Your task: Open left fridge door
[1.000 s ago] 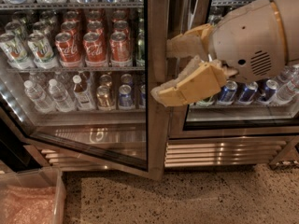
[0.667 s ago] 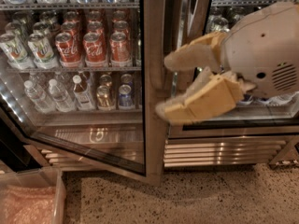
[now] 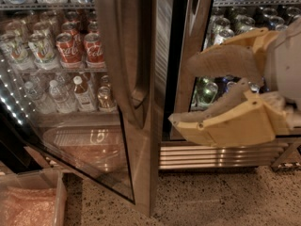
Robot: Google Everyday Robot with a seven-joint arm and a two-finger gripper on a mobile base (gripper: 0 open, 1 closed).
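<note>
The gripper [image 3: 181,92] fills the right side of the view. It has two thick, wedge-shaped fingers [image 3: 230,126] in tan-yellow plastic, set apart, with duller brownish inner faces and small dark holes. Behind them is a rounded white wrist housing [image 3: 288,55].

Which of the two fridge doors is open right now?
The left door, with red cola cans behind it, swung out at an angle; the right door sits flush behind the open gripper.
</note>
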